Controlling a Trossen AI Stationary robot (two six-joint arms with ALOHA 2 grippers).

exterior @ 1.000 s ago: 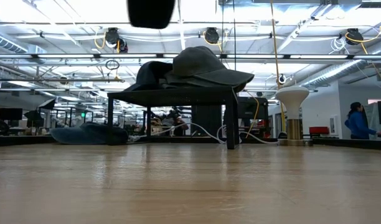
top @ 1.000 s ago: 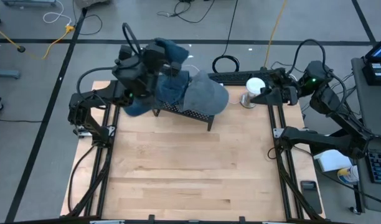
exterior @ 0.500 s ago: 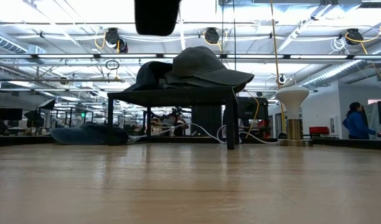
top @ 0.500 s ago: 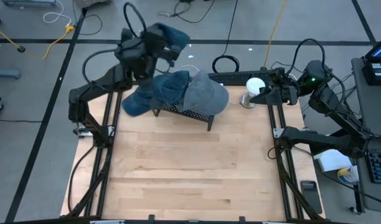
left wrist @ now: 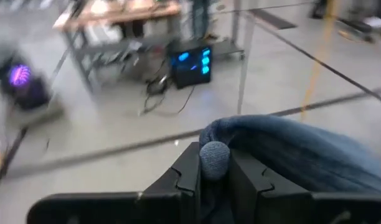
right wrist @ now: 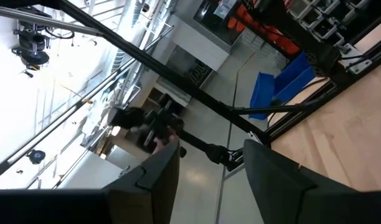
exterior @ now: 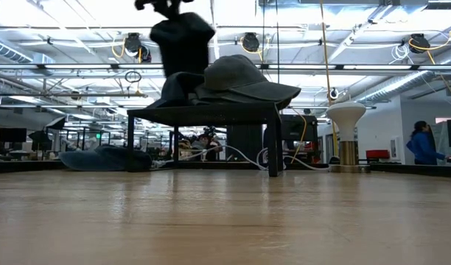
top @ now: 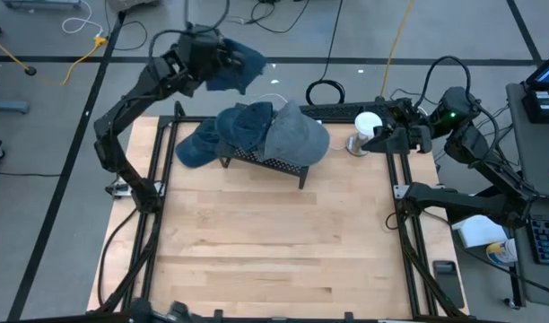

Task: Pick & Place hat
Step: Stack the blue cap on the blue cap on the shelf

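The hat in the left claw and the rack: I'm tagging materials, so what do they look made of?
The blue hat, shut in the left claw, looks like soft denim-like cloth: it folds and sags. The rack looks like dark painted metal, with a perforated top and thin straight legs.

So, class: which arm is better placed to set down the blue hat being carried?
The left. Its claw already grips the blue hat, raised past the table's far edge. The right claw waits open by the white stand, holding nothing.
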